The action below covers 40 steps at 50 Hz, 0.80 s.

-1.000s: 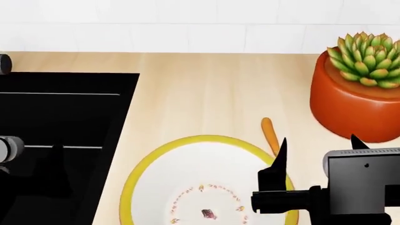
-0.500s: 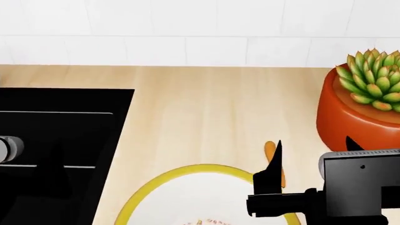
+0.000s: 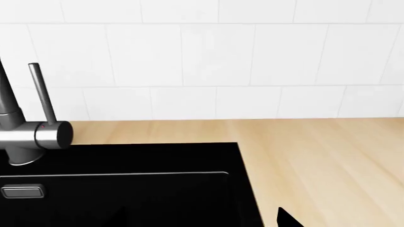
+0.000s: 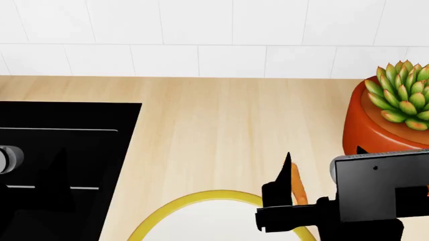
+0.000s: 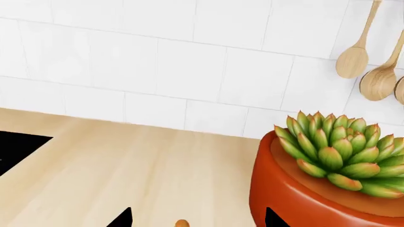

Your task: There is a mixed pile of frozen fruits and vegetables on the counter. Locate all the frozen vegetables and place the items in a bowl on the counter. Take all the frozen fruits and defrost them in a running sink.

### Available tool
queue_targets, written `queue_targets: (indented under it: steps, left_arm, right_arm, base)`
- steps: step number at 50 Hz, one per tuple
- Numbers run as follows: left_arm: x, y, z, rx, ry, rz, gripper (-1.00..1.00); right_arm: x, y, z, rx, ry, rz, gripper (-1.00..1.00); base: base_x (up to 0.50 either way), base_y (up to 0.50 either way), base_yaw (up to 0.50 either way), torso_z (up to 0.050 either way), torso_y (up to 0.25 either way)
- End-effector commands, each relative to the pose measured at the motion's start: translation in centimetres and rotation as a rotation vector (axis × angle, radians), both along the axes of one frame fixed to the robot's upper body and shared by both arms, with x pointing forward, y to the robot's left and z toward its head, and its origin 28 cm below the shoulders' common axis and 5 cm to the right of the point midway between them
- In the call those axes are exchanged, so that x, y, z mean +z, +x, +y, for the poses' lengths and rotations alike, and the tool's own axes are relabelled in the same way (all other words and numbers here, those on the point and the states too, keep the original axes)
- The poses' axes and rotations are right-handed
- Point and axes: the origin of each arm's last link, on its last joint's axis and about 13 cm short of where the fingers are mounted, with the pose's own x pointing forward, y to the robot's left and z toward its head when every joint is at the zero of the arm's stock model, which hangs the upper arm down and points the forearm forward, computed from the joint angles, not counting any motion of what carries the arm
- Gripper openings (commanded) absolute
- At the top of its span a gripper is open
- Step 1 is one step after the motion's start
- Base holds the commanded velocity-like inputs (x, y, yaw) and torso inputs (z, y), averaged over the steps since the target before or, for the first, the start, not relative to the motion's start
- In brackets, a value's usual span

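Note:
The small orange carrot [image 4: 299, 188] lies on the beige counter [image 4: 214, 125], just beyond the yellow rim of the bowl [image 4: 201, 197]. Only the far edge of the bowl shows in the head view. My right gripper [image 4: 325, 159] hangs open over the carrot, and one finger partly covers it. In the right wrist view the carrot's tip [image 5: 181, 223] sits between the spread fingertips of the right gripper [image 5: 197, 218]. My left gripper [image 3: 205, 220] hovers open over the black sink [image 3: 126, 198]. One of its fingertips [image 3: 287, 218] shows against the counter. The frozen fruits are out of view.
An orange pot with a green succulent [image 4: 385, 115] stands close on the right of my right gripper. A grey steel faucet [image 3: 38, 135] rises at the sink's back. White wall tiles back the counter, and wooden spoons [image 5: 356, 52] hang on them.
The head view has tilted up: the bowl slid toward the bottom edge and more wall shows. My right gripper's finger still overlaps the carrot.

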Motion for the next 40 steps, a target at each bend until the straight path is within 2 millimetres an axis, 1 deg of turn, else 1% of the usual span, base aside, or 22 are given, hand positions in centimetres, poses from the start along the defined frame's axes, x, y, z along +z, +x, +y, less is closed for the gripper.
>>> queue_targets:
  steps: [1, 6, 9, 10, 11, 13, 15, 16, 17, 19, 20, 21, 22, 24, 27, 28, 30, 32, 34, 36, 38, 40]
  left_arm:
    - [0.1, 0.1, 0.0, -0.006, -0.011, 0.005, 1.00]
    - [0.2, 0.2, 0.2, 0.000, -0.018, 0.004, 1.00]
    - [0.3, 0.0, 0.3, 0.001, -0.023, 0.005, 1.00]
    - [0.3, 0.0, 0.3, -0.001, -0.022, 0.006, 1.00]
    - [0.3, 0.0, 0.3, -0.003, -0.023, 0.006, 1.00]
    - [0.3, 0.0, 0.3, -0.005, -0.023, 0.006, 1.00]
    - [0.2, 0.0, 0.3, -0.008, -0.022, 0.008, 1.00]
    - [0.2, 0.0, 0.3, -0.010, -0.019, 0.009, 1.00]
    - [0.3, 0.0, 0.3, -0.012, -0.016, 0.010, 1.00]
    - [0.4, -0.1, 0.7, -0.007, -0.016, 0.007, 1.00]
    - [0.4, 0.0, 0.8, -0.004, -0.016, 0.006, 1.00]
    - [0.4, 0.1, 0.8, 0.000, -0.019, 0.006, 1.00]
    - [0.4, 0.0, 0.9, 0.002, -0.019, 0.007, 1.00]
    - [0.5, 0.0, 1.0, 0.003, -0.021, 0.007, 1.00]
    - [0.3, 0.1, 1.0, 0.004, -0.023, 0.010, 1.00]
    - [0.3, 0.1, 0.9, 0.002, -0.021, 0.010, 1.00]
    - [0.4, 0.0, 0.9, -0.002, -0.023, 0.009, 1.00]
    - [0.4, 0.0, 0.9, -0.002, -0.024, 0.010, 1.00]
    - [0.4, 0.0, 0.8, -0.007, -0.022, 0.009, 1.00]
    - [0.4, -0.1, 0.9, -0.010, -0.021, 0.008, 1.00]
    - [0.6, 0.1, 1.0, -0.004, -0.027, 0.000, 1.00]
    - [0.6, 0.1, 1.1, -0.003, -0.028, -0.002, 1.00]
  right_arm:
    - [2.3, 1.3, 0.3, 0.082, -0.023, 0.129, 1.00]
    - [3.8, 2.4, 0.0, 0.085, -0.086, 0.173, 1.00]
    - [4.9, 2.8, 0.0, 0.109, -0.047, 0.225, 1.00]
    - [5.3, 2.9, -0.1, 0.105, -0.008, 0.262, 1.00]
    - [6.0, 3.1, -0.3, 0.091, -0.058, 0.269, 1.00]
    - [7.3, 3.8, -0.4, 0.102, 0.015, 0.305, 1.00]
    - [7.8, 4.5, -0.4, 0.113, -0.012, 0.355, 1.00]
    - [8.2, 5.3, -0.3, 0.172, -0.008, 0.394, 1.00]
    - [8.5, 6.4, -0.4, 0.151, 0.039, 0.437, 1.00]
    - [8.4, 7.7, -0.7, 0.153, 0.017, 0.545, 1.00]
    - [8.4, 8.4, -0.8, 0.150, -0.013, 0.563, 1.00]
    - [8.4, 8.9, -0.9, 0.155, 0.005, 0.586, 1.00]
    - [8.4, 9.2, -0.9, 0.191, -0.040, 0.587, 1.00]
    - [8.6, 10.0, -1.1, 0.183, 0.012, 0.665, 1.00]
    - [8.7, 10.9, -1.6, 0.162, -0.074, 0.801, 1.00]
    - [8.9, 11.2, -1.7, 0.148, -0.092, 0.799, 1.00]
    - [9.6, 12.2, -1.9, 0.107, -0.012, 0.814, 1.00]
    - [9.6, 12.7, -1.7, 0.114, 0.000, 0.837, 1.00]
    - [9.0, 13.8, -1.5, 0.091, 0.013, 0.860, 1.00]
    - [8.1, 14.5, -1.4, 0.070, -0.016, 0.870, 1.00]
    - [6.7, 15.4, -1.2, 0.056, 0.043, 0.900, 1.00]
    - [5.7, 15.7, -1.0, 0.052, 0.041, 0.926, 1.00]
  base:
    - [0.00, 0.00, 0.00, 0.000, 0.000]
    - [0.00, 0.00, 0.00, 0.000, 0.000]
    - [0.00, 0.00, 0.00, 0.000, 0.000]
    - [0.00, 0.00, 0.00, 0.000, 0.000]
    - [0.00, 0.00, 0.00, 0.000, 0.000]
    - [0.00, 0.00, 0.00, 0.000, 0.000]
    - [0.00, 0.00, 0.00, 0.000, 0.000]
    - [0.00, 0.00, 0.00, 0.000, 0.000]
    - [0.00, 0.00, 0.00, 0.000, 0.000]
    - [0.00, 0.00, 0.00, 0.000, 0.000]
    - [0.00, 0.00, 0.00, 0.000, 0.000]
    - [0.00, 0.00, 0.00, 0.000, 0.000]
    - [0.00, 0.00, 0.00, 0.000, 0.000]
    - [0.00, 0.00, 0.00, 0.000, 0.000]
    - [0.00, 0.00, 0.00, 0.000, 0.000]
    - [0.00, 0.00, 0.00, 0.000, 0.000]
    - [0.00, 0.00, 0.00, 0.000, 0.000]
    - [0.00, 0.00, 0.00, 0.000, 0.000]
    - [0.00, 0.00, 0.00, 0.000, 0.000]
    - [0.00, 0.00, 0.00, 0.000, 0.000]
    - [0.00, 0.00, 0.00, 0.000, 0.000]
    - [0.00, 0.00, 0.00, 0.000, 0.000]
